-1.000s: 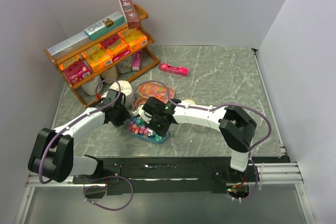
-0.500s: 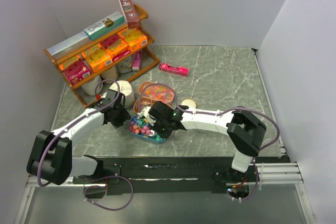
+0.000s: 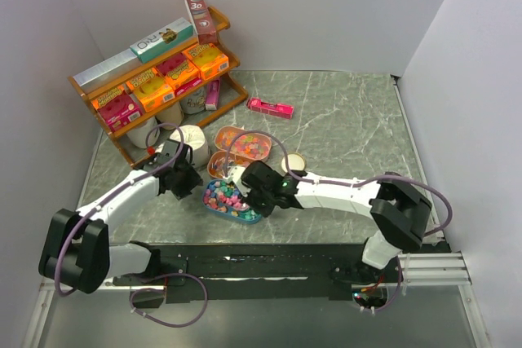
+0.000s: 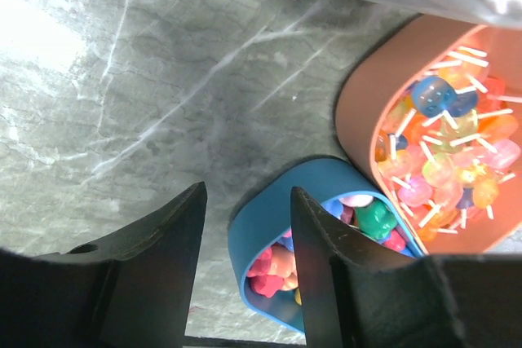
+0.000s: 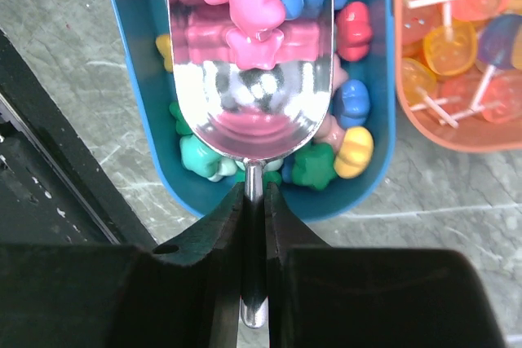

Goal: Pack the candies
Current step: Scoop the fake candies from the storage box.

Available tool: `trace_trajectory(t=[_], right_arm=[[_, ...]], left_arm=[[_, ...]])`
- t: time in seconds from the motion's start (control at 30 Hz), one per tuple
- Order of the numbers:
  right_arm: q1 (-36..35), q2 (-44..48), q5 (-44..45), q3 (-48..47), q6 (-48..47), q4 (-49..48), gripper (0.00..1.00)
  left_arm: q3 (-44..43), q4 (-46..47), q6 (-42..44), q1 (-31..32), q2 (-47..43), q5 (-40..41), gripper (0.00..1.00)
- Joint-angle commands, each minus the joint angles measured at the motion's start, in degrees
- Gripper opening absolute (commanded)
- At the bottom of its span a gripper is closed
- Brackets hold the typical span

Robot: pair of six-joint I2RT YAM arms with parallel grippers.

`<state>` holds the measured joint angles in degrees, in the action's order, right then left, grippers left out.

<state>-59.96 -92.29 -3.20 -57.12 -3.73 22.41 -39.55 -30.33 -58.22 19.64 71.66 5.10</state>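
The candies are small bright sweets heaped in a blue tray near the table's front. In the right wrist view they fill the blue tray, with pink, green, yellow and blue candies showing. My right gripper is shut on the thin handle of a metal scoop, which sits over the tray with pink and blue candies in it. My left gripper stands open just left of the blue tray, both fingers outside it.
An orange tray of lollipops lies just behind the blue one, with a larger orange tray and a round lid beside it. White cups and a wooden shelf of boxes stand at the back left. A pink box lies further back.
My right arm has drawn back toward the near right with the scoop, uncovering more of the orange lollipop tray. The left arm has barely moved.
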Motion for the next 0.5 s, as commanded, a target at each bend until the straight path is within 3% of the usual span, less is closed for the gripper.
trace_trajectory(t=[0.0, 0.47], right_arm=[[0.4, 5.1, 2.2, 1.8, -0.3, -3.0, 0.0], [0.2, 15.8, 3.1, 8.4, 0.6, -5.5, 0.0]], left_arm=[[-0.9, 0.1, -1.2, -0.2, -2.3, -0.8, 0.52], [-0.9, 0.9, -1.1, -0.2, -2.8, -1.6, 0.57]])
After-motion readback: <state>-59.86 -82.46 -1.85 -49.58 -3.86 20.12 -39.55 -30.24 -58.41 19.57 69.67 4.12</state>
